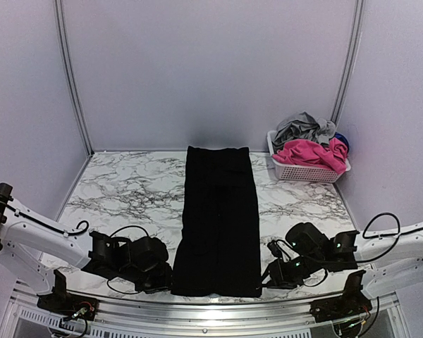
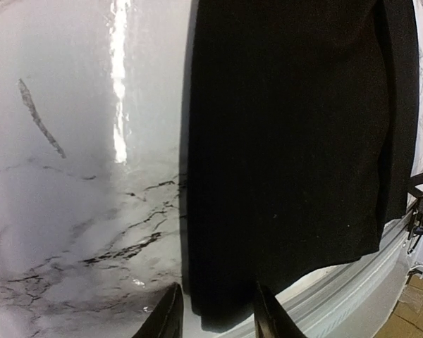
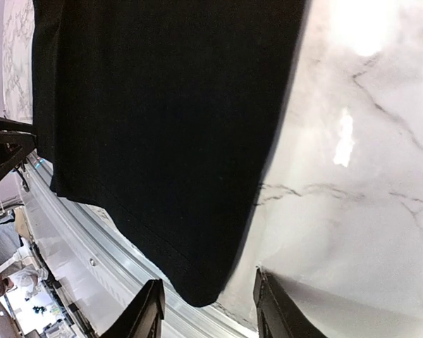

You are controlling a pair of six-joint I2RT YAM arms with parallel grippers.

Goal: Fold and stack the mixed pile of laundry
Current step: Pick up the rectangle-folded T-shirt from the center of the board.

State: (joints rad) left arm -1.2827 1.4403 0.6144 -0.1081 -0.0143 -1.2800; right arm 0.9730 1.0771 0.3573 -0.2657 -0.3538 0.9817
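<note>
Left gripper (image 2: 217, 311): we see its jaws part-open, straddling the black cloth's (image 1: 221, 218) near-left corner.
Right gripper (image 3: 206, 306): part-open too, straddling the cloth's near-right corner.
Black cloth: flat on the marble table (image 1: 127, 197).
Beyond the cloth's far-right corner: basket (image 1: 307, 173) holding pink piece (image 1: 307, 151), grey piece (image 1: 299, 127), dark blue piece (image 1: 342, 141).

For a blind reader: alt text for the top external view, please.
A long black cloth lies flat down the middle of a marble table, the left gripper and right gripper at its near corners. A white basket of pink and grey garments sits far right.
</note>
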